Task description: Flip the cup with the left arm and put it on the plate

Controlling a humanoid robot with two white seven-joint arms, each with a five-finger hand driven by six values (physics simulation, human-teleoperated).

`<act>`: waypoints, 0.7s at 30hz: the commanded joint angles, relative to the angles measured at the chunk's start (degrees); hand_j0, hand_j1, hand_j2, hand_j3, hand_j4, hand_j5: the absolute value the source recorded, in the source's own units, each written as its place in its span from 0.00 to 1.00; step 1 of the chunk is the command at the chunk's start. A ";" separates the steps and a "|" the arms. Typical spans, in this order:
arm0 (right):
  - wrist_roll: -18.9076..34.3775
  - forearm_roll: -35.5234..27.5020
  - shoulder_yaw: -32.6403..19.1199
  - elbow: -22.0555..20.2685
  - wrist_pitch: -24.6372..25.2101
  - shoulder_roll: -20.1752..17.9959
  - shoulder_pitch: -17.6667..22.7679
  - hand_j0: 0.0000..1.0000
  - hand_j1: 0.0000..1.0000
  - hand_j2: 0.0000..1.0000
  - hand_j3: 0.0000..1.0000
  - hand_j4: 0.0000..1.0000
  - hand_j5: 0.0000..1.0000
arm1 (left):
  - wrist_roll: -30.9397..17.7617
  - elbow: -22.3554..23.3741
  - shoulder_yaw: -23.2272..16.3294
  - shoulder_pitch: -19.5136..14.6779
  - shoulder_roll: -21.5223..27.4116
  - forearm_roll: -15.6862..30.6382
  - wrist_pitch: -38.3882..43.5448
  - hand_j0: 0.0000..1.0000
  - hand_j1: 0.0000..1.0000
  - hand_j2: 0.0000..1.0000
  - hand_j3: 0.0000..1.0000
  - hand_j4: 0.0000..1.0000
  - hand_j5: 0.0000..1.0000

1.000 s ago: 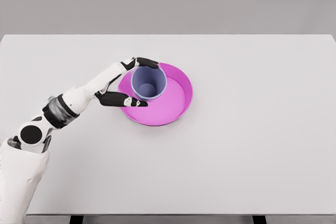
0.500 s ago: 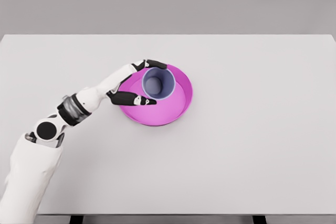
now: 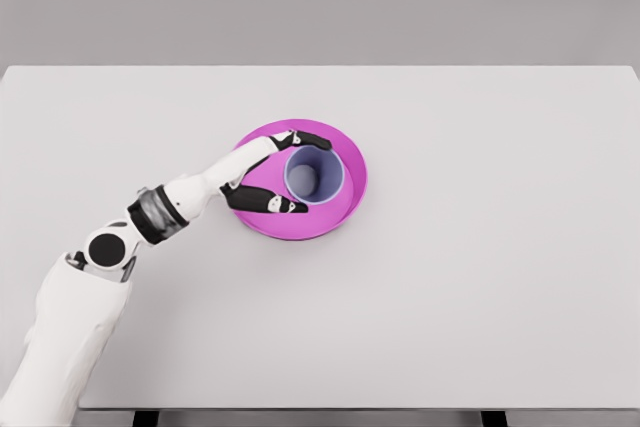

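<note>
One cup (image 3: 314,175) upright, mouth up, on plate (image 3: 345,209) | left hand (image 3: 268,175) curled round its left wall, thumb near side, fingers far side | likely light, stiff, smooth-sided, could slip or tip | best held mid-wall, opposing sides | table (image 3: 480,277)

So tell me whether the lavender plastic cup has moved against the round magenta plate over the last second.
Yes. The lavender cup shifted rightward and slightly down, toward the magenta plate's centre.
</note>
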 commanded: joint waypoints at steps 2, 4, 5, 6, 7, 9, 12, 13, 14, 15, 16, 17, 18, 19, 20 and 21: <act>0.01 -0.01 0.00 0.00 0.00 0.00 0.00 1.00 1.00 1.00 1.00 1.00 1.00 | 0.02 0.93 -0.17 -0.09 -0.02 -0.15 0.23 0.77 0.77 0.77 0.77 0.77 0.77; 0.01 -0.01 0.00 0.00 0.00 0.00 0.00 1.00 1.00 1.00 1.00 1.00 1.00 | 0.02 1.81 -0.26 -0.18 -0.11 0.20 0.05 0.77 0.77 0.77 0.77 0.77 0.77; 0.01 -0.01 0.00 0.00 0.00 0.00 0.00 1.00 1.00 1.00 1.00 1.00 1.00 | 0.02 2.25 -0.25 -0.18 -0.11 0.55 0.05 0.77 0.77 0.77 0.77 0.77 0.77; 0.01 -0.01 0.00 0.00 0.00 0.00 0.00 1.00 1.00 1.00 1.00 1.00 1.00 | 0.02 2.51 -0.26 -0.18 -0.20 1.08 0.05 0.77 0.77 0.77 0.77 0.77 0.77; 0.01 -0.01 0.00 0.00 0.00 0.00 0.00 1.00 1.00 1.00 1.00 1.00 1.00 | 0.02 3.12 -0.17 -0.18 -0.20 1.25 0.14 0.77 0.77 0.77 0.77 0.77 0.77; 0.01 -0.01 0.00 -0.09 0.00 0.00 0.00 1.00 1.00 1.00 1.00 1.00 1.00 | 0.02 4.71 -0.17 -0.26 -0.20 1.87 0.05 0.77 0.77 0.77 0.77 0.77 0.77; 0.01 -0.01 0.00 0.00 0.00 0.00 0.00 1.00 1.00 1.00 1.00 1.00 1.00 | 0.02 5.68 -0.08 -0.44 -0.37 1.87 -0.21 0.78 0.78 0.78 0.78 0.78 0.78; 0.01 -0.01 0.00 0.00 0.00 0.00 0.00 1.00 1.00 1.00 1.00 1.00 1.00 | 0.02 5.59 -0.08 -0.44 -0.37 1.87 -0.21 0.79 0.79 0.79 0.79 0.79 0.79; 0.01 -0.01 0.00 0.00 0.00 0.00 0.00 1.00 1.00 1.00 1.00 1.00 1.00 | 0.02 5.59 -0.17 -0.44 -0.46 1.87 -0.30 0.82 0.82 0.82 0.82 0.82 0.82; 0.01 -0.01 0.00 0.00 0.00 0.00 0.00 1.00 1.00 1.00 1.00 1.00 1.00 | 0.02 5.67 -0.08 -0.44 -0.81 1.87 -0.21 0.95 0.95 0.95 0.95 0.95 0.95; 0.01 -0.01 0.00 0.00 0.00 0.00 0.00 1.00 1.00 1.00 1.00 1.00 1.00 | 0.02 5.68 -0.08 -0.35 -0.99 1.69 -0.30 1.00 1.00 1.00 1.00 1.00 1.00; 0.01 -0.01 0.00 0.00 0.00 0.00 0.00 1.00 1.00 1.00 1.00 1.00 1.00 | 0.02 5.59 -0.08 -0.35 -0.99 1.69 -0.47 1.00 1.00 1.00 1.00 1.00 1.00; 0.01 -0.01 0.00 0.00 0.00 0.00 0.00 1.00 1.00 1.00 1.00 1.00 1.00 | 0.02 5.50 -0.17 -0.35 -1.16 1.69 -0.48 1.00 1.00 1.00 1.00 1.00 1.00; 0.01 -0.01 0.00 0.00 0.00 0.00 0.00 1.00 1.00 1.00 1.00 1.00 1.00 | 0.02 5.41 -0.17 -0.35 -1.16 1.69 -0.48 1.00 1.00 1.00 1.00 1.00 1.00; 0.01 -0.01 0.00 0.00 0.00 0.00 0.00 1.00 1.00 1.00 1.00 1.00 1.00 | 0.02 5.15 -0.17 -0.35 -1.16 1.69 -0.56 1.00 1.00 1.00 1.00 1.00 1.00; 0.01 -0.01 0.00 0.00 0.00 0.00 0.00 1.00 1.00 1.00 1.00 1.00 1.00 | 0.02 5.15 -0.17 -0.35 -1.16 1.61 -0.56 1.00 1.00 1.00 1.00 1.00 1.00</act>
